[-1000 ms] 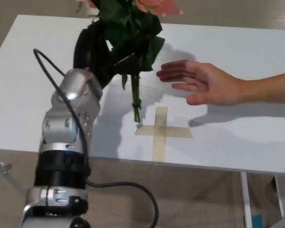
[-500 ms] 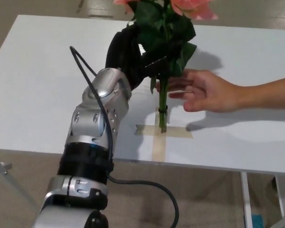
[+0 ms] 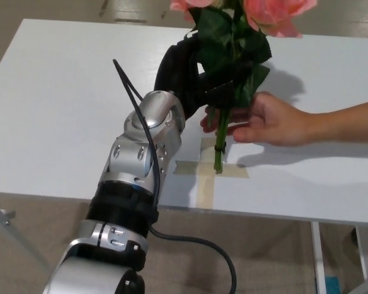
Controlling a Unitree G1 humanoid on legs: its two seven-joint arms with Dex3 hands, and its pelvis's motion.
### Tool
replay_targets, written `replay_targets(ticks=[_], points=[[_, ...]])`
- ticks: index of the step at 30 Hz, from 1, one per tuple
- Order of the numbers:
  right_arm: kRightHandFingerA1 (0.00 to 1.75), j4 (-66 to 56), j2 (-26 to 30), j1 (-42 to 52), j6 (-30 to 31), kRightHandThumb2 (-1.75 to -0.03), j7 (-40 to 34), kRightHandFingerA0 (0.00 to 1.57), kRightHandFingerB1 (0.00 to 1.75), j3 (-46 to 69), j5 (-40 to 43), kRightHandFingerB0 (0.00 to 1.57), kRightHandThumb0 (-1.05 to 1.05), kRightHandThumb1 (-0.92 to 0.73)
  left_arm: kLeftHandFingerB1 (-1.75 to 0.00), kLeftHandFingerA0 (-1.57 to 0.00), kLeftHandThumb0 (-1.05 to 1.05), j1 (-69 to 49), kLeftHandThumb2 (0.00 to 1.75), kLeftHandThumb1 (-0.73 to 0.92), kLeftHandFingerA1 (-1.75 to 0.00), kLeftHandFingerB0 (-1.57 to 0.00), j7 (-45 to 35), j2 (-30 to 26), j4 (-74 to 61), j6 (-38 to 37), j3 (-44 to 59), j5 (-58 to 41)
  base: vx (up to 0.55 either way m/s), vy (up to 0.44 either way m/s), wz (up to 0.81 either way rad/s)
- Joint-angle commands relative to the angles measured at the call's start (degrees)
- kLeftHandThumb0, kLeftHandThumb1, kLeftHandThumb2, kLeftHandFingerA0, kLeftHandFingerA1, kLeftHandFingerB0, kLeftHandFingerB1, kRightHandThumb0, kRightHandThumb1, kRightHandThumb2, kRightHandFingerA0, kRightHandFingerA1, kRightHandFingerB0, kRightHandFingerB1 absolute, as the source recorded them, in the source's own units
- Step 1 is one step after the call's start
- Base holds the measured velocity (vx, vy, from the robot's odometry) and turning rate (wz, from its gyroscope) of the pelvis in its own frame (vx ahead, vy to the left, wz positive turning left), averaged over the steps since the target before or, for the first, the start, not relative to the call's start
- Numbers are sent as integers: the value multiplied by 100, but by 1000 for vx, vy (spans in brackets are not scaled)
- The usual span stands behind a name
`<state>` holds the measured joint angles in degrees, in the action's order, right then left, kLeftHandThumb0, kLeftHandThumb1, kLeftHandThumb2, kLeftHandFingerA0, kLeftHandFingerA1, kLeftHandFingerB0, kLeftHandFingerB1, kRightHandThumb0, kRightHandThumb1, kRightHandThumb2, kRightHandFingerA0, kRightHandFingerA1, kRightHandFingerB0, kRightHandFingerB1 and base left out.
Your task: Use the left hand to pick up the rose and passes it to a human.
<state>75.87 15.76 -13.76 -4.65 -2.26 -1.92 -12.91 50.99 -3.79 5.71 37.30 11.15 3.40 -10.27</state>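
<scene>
My left hand [image 3: 190, 70] is shut on the rose [image 3: 233, 55], holding it upright above the white table [image 3: 61, 110]. Pink blooms reach the top edge of the view, with dark green leaves below them. The green stem hangs down and ends just above a tape cross [image 3: 208, 168]. A person's hand [image 3: 267, 119] comes in from the right with its fingers touching the stem just under the leaves, right beside my fingers. My right hand does not show.
The table's front edge runs across the lower part of the view, with beige floor beneath it. My silver left forearm [image 3: 138, 165] and its black cable rise from the bottom left. A table leg [image 3: 316, 257] stands at the lower right.
My left arm has carried the rose to the right, over the tape cross. The person's hand has stayed near the same spot, and its fingers now meet the stem.
</scene>
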Motion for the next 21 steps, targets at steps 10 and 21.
replay_targets(ticks=[10,21], points=[[45,-21,-15,-5,6,-60,76,68,39,-21,3,54,-27,-68,-93,-82,-20,66,72,76,-150,-79,338,1358,176,-373,-218,-249,0,0,0],[45,-9,-4,106,-14,-60,78,70,40,-76,-46,56,-27,-69,-97,-84,-21,-201,70,77,-147,-77,290,1335,195,-386,-354,-322,0,0,0]])
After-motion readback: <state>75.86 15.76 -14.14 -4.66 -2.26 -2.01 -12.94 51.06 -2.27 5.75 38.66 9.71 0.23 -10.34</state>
